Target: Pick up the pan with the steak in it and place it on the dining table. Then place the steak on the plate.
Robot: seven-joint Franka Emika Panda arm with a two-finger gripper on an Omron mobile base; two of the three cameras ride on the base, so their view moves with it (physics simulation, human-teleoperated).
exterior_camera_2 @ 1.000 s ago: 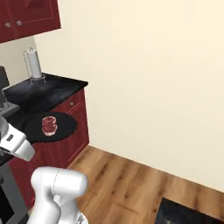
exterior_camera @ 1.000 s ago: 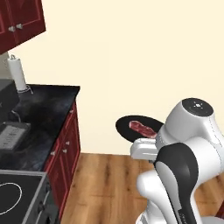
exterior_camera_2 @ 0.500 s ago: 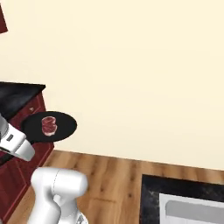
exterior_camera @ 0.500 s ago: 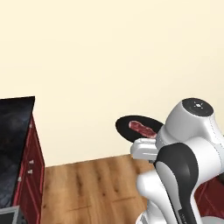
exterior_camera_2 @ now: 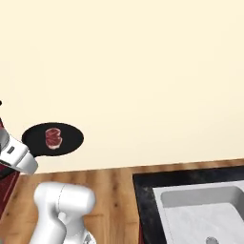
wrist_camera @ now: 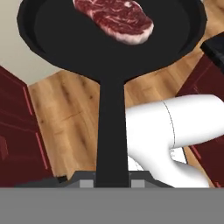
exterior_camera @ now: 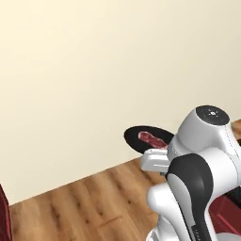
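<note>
The pan (wrist_camera: 109, 39) was carried in the air, well above the wooden floor (exterior_camera: 84, 202), with its long black handle (wrist_camera: 111, 131) running straight back into the pincer (wrist_camera: 112, 183), which was closed tight on the handle's end. The steak (wrist_camera: 114, 17) lay inside the pan, near the middle, its red meat edged with a pale rim of fat. In the left base view the pan (exterior_camera: 148, 140) showed as a dark disc held out in front of the arm's white shoulder, against the plain cream wall (exterior_camera: 94, 70), with the steak (exterior_camera: 150, 139) resting on it. In the right base view the pan (exterior_camera_2: 52, 139) hung at the left, above the arm's white body, again set against the wall, and the steak (exterior_camera_2: 53, 137) sat near its middle. At the lower right of that view a black marbled table (exterior_camera_2: 143, 190) with a pale sink basin (exterior_camera_2: 200, 214) set into it stood on the floor, well apart from the pan. In the hand view dark red cabinet fronts (wrist_camera: 17, 131) flanked the wooden floor beneath the pan.
</note>
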